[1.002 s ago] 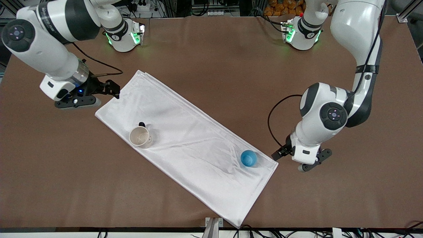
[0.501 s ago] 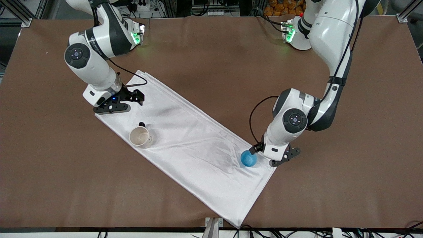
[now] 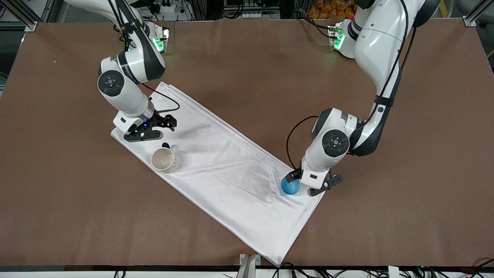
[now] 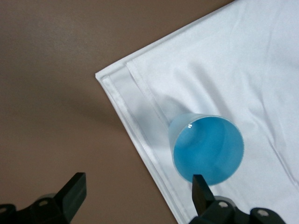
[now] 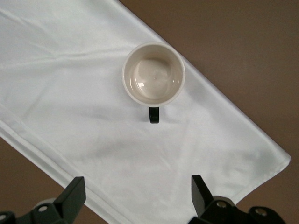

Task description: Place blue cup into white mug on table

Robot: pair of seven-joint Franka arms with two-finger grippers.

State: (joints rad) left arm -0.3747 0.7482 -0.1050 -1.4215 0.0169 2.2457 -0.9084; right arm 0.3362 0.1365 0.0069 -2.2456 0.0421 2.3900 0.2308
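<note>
Now both my grippers hang over the cloth (image 3: pixel 216 170), fingers apart.

Lower right of the front frame, my left gripper (image 3: pixel 305 184) hovers by the cup (image 3: pixel 290 187), one finger at its rim, clamped on nothing. Left of centre, my right gripper (image 3: pixel 154 129) is above the mug (image 3: pixel 163 160). No writing is readable.
</note>
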